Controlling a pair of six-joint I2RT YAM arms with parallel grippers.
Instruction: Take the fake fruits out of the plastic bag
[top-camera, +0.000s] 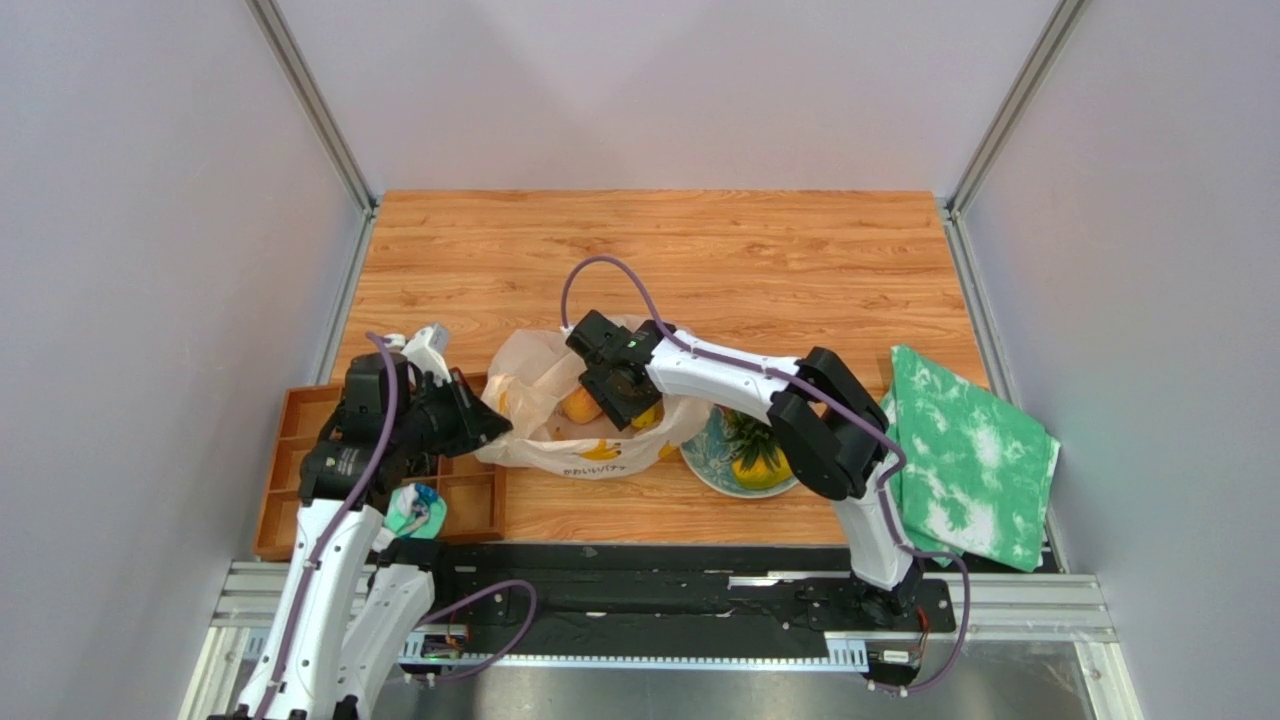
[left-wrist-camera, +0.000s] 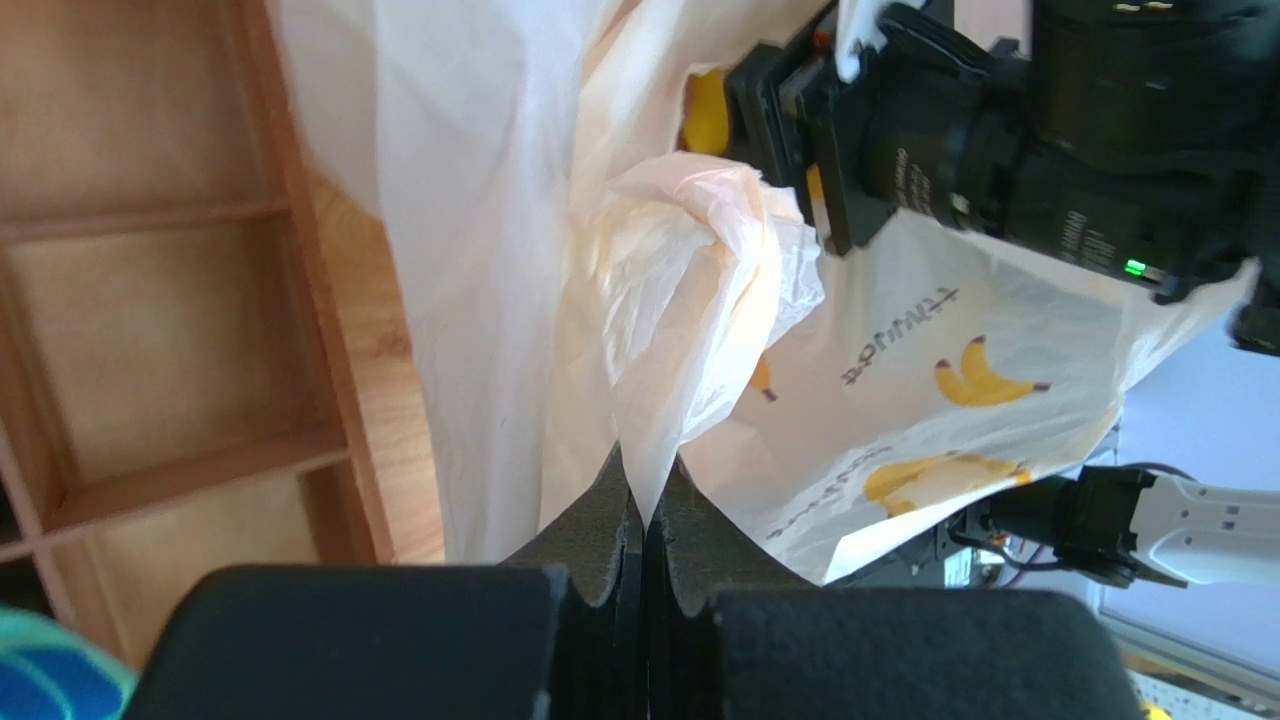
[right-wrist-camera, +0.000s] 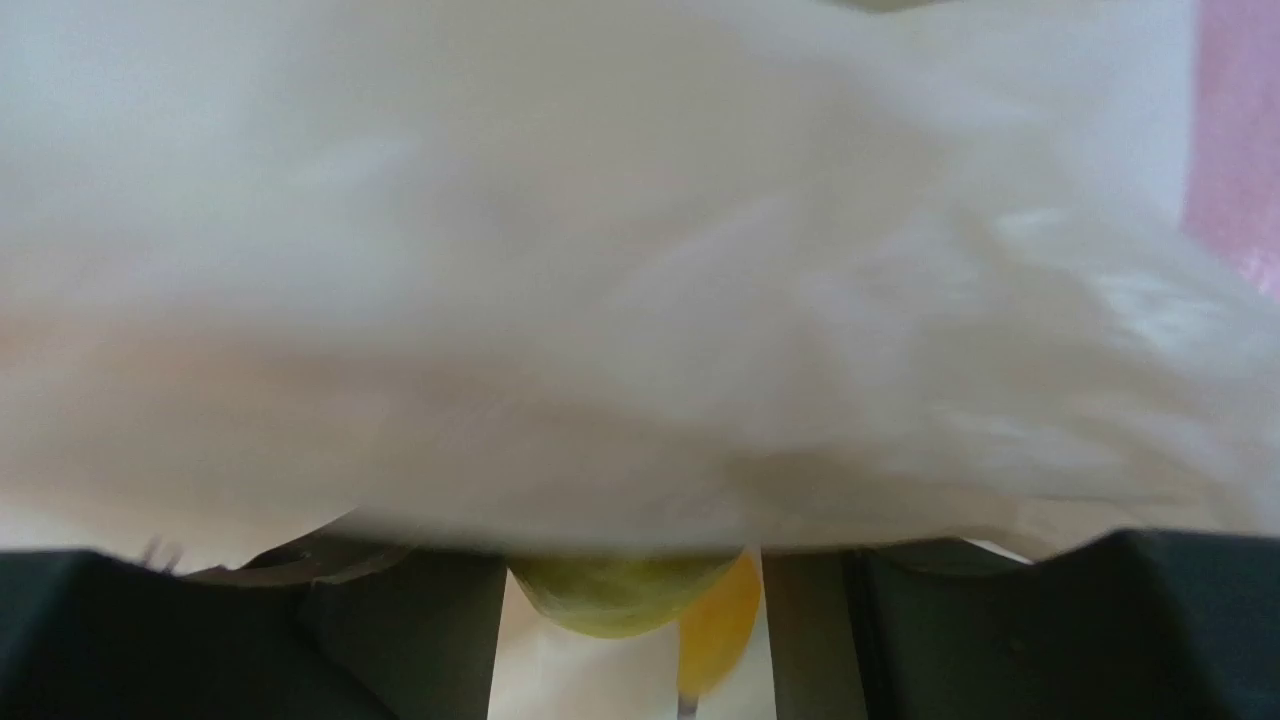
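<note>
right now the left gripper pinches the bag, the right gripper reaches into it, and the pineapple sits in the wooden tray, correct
No: the pineapple sits on the plate beside the plastic bag, not in the wooden tray, as the top view shows. The left gripper does pinch the bag and the right gripper does reach into it.

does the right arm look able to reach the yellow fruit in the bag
Probably yes: the left gripper pinches the plastic bag at its edge, and the right gripper sits in its mouth with a yellow fruit between its fingers, though loose film crowds it.
</note>
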